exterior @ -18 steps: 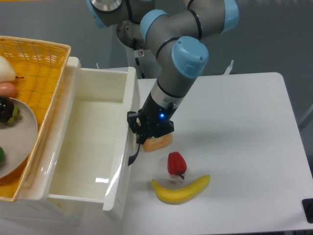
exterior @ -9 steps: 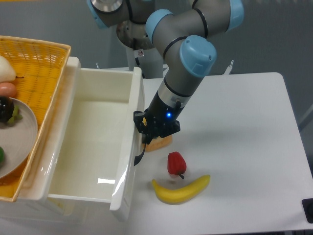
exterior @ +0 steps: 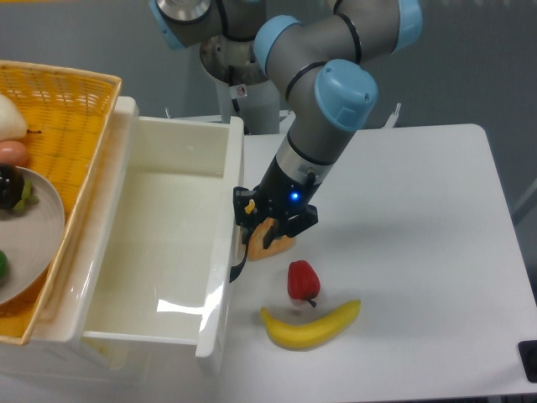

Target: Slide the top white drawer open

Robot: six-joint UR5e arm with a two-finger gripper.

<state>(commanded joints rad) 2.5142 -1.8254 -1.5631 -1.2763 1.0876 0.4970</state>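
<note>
- While the jaws of the gripper (exterior: pixel 254 233) sit at the curved black handle (exterior: pixel 238 267), I cannot tell whether they clamp it or have let go.
- The top white drawer (exterior: pixel 159 243) stands pulled far out at the left, its wide interior showing; any further pull should run straight along its slide, level.
- Just right of the jaws, a bread piece (exterior: pixel 273 246), red pepper (exterior: pixel 303 280) and banana (exterior: pixel 310 323) crowd the counter (exterior: pixel 419 218); retreat upward.

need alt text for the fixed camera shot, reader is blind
A robot arm's tool sits at the black handle of the top white drawer, which is pulled wide open and looks empty. A red pepper and banana lie on the white table.
</note>
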